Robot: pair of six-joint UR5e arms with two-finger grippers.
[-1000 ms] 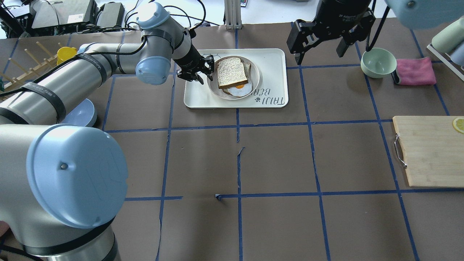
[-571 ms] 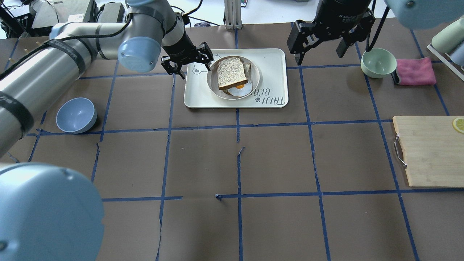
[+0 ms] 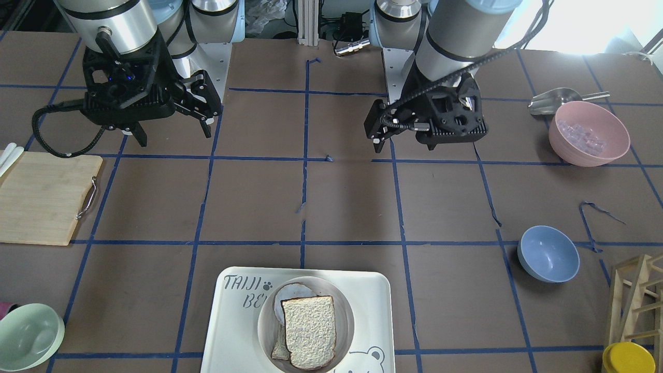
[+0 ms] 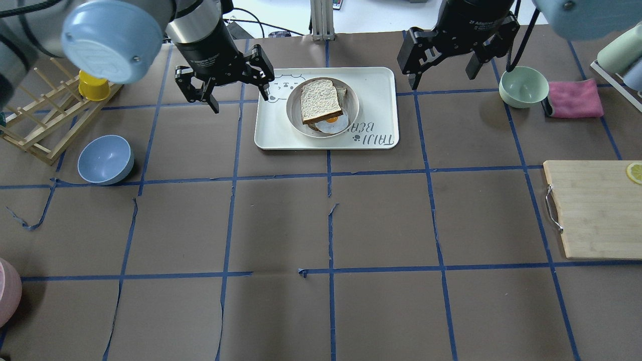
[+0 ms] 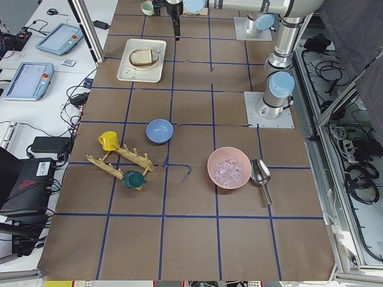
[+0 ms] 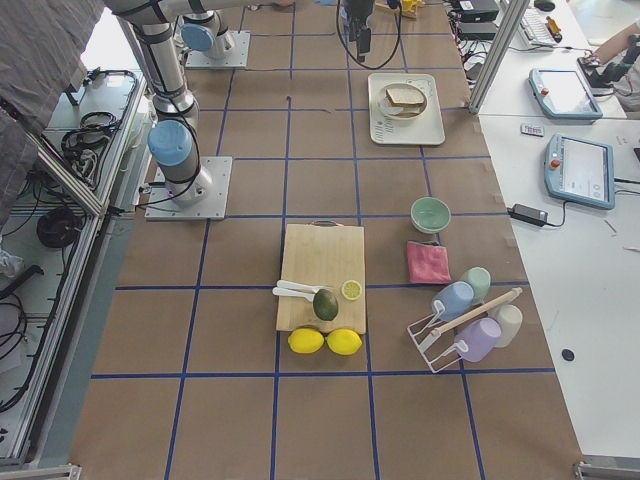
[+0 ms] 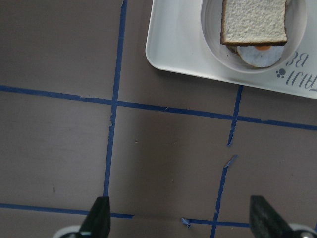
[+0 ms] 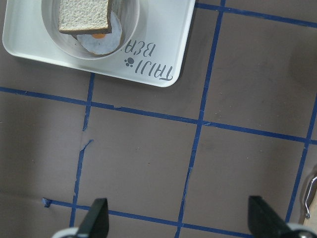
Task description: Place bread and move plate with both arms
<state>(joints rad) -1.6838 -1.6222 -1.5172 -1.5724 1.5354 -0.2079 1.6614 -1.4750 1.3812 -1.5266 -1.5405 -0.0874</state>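
Note:
The bread (image 4: 321, 100) lies on top of a slice with a fried egg (image 4: 332, 124) in the round off-white plate (image 4: 354, 108), which stands on the "TAIJI BEAR" tray (image 4: 376, 85). My left gripper (image 4: 239, 100) is open and empty, raised above the table at the tray's left edge. My right gripper (image 4: 441, 75) is open and empty, raised to the right of the tray. The left wrist view shows open fingertips (image 7: 99, 215) over bare table, with the bread (image 7: 253, 21) far ahead. The right wrist view also shows the bread (image 8: 83, 15) and the tray (image 8: 163, 34).
A blue bowl (image 4: 105, 159) and a wooden rack (image 4: 40, 120) with a yellow cup (image 4: 94, 85) stand at the left. A green bowl (image 4: 523, 86), a pink cloth (image 4: 574, 98) and a cutting board (image 4: 597, 208) are at the right. A pink bowl (image 3: 589, 133) holds ice.
My left gripper has drawn back from the plate's left rim, up and to the left, and opened wide. The bread, plate and right arm have not moved.

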